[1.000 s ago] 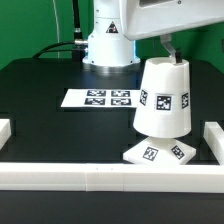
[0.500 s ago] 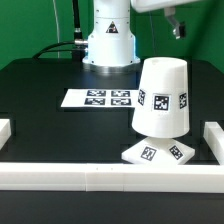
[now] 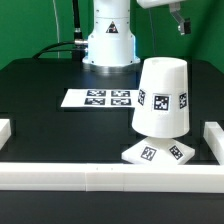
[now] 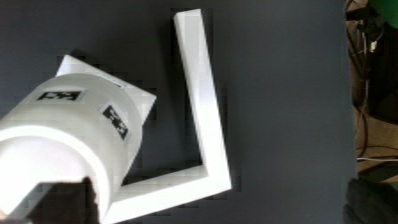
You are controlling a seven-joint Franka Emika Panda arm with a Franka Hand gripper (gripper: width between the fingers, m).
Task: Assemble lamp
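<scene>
The lamp stands at the exterior view's right. Its white tapered shade [image 3: 163, 97] sits upright over the flat square base [image 3: 155, 152], and both carry black-and-white tags. The bulb is hidden under the shade. My gripper [image 3: 181, 20] hangs high above and slightly right of the shade, well clear of it, empty. In the wrist view the shade [image 4: 63, 150] and the base [image 4: 98, 80] lie below, and the gripper [image 4: 217, 205] has its jaws spread wide apart with nothing between them.
The marker board [image 3: 98, 98] lies flat left of the lamp. White border rails run along the front [image 3: 100, 175], the right [image 3: 213, 138] and the left [image 3: 4, 130]. The rail corner shows in the wrist view [image 4: 205, 100]. The robot's base [image 3: 108, 40] stands behind.
My gripper has risen from just above the shade's top and moved up and to the right. The lamp has shifted slightly to the left.
</scene>
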